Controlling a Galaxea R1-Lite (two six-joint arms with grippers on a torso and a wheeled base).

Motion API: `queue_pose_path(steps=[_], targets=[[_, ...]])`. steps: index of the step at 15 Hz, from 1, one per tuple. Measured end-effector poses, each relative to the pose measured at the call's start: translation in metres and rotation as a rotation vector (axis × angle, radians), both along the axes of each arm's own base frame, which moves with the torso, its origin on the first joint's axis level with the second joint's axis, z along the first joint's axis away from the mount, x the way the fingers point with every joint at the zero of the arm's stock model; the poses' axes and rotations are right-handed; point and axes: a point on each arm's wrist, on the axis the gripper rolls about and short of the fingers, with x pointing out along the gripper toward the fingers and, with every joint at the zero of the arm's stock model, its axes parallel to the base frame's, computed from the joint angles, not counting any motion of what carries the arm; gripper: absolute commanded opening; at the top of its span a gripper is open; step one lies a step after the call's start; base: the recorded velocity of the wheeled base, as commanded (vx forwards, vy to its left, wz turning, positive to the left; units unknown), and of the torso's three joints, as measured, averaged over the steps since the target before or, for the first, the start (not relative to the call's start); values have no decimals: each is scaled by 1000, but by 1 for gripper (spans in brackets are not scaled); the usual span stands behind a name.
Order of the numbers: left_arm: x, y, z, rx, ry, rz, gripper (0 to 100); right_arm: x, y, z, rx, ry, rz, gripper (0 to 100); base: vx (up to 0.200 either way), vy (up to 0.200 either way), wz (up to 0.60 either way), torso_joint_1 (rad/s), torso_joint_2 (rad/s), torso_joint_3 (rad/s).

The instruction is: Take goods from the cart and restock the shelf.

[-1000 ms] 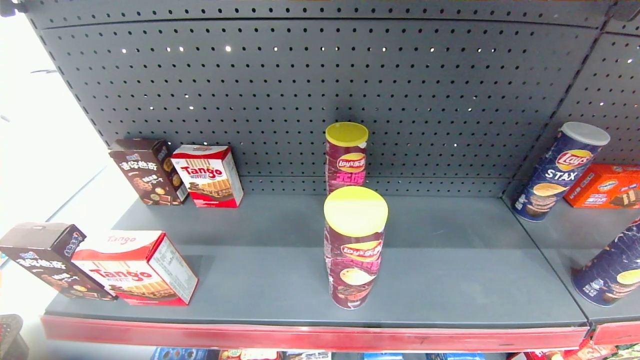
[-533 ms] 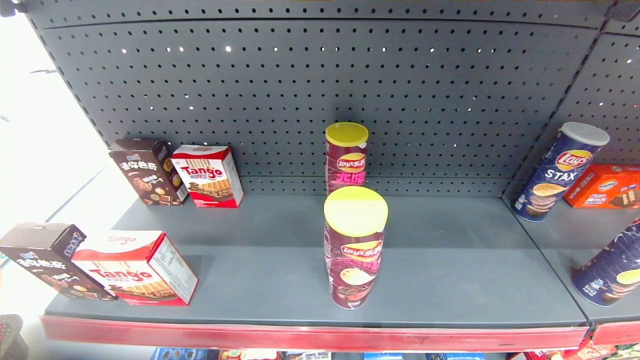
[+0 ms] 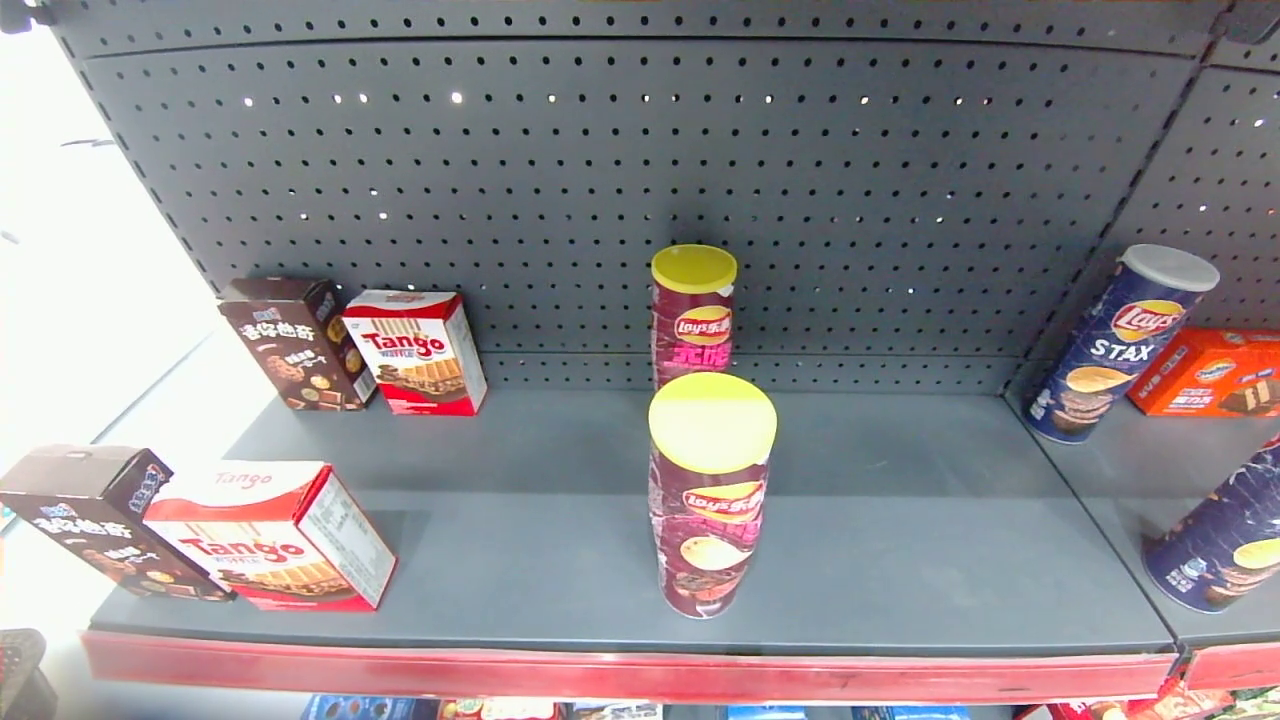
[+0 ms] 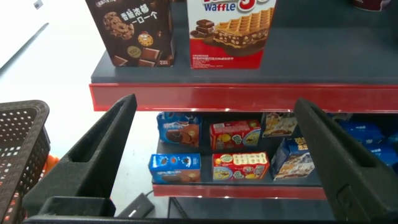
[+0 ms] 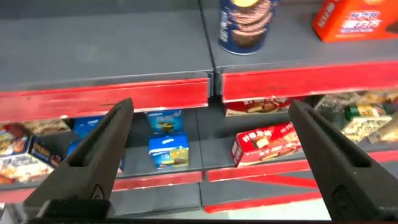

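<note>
Left wrist view shows the left gripper (image 4: pixel 214 109) spread wide and empty before the shelf (image 4: pixel 249 98), with a black mesh basket (image 4: pixel 18 143) nearby. The right gripper (image 5: pixel 211 106) is equally wide and empty. On the shelf in the head view, the front chip can (image 3: pixel 710 500) stands upright mid-shelf, directly ahead of the rear chip can (image 3: pixel 693 310) at the pegboard.

The grey shelf (image 3: pixel 900 560) bears two yellow-lidded chip cans (image 3: pixel 708 520) and four snack boxes (image 3: pixel 270 540).
</note>
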Motion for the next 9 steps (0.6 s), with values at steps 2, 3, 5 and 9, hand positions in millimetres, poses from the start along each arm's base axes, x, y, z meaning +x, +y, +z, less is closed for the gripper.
queue_pose_path(steps=[2,3,5,9], targets=[[0,0,0,1,0,0,100,0,0,0,0,1,12,100,0,0,0,0,0,0],[0,0,0,2,0,-1,100,0,0,0,0,1,24,100,0,0,0,0,0,0],[0,0,0,4,0,-3,100,0,-1,0,-1,1,62,100,0,0,0,0,0,0],[0,0,0,1,0,-1,100,0,-2,0,0,3,82,100,0,0,0,0,0,0]])
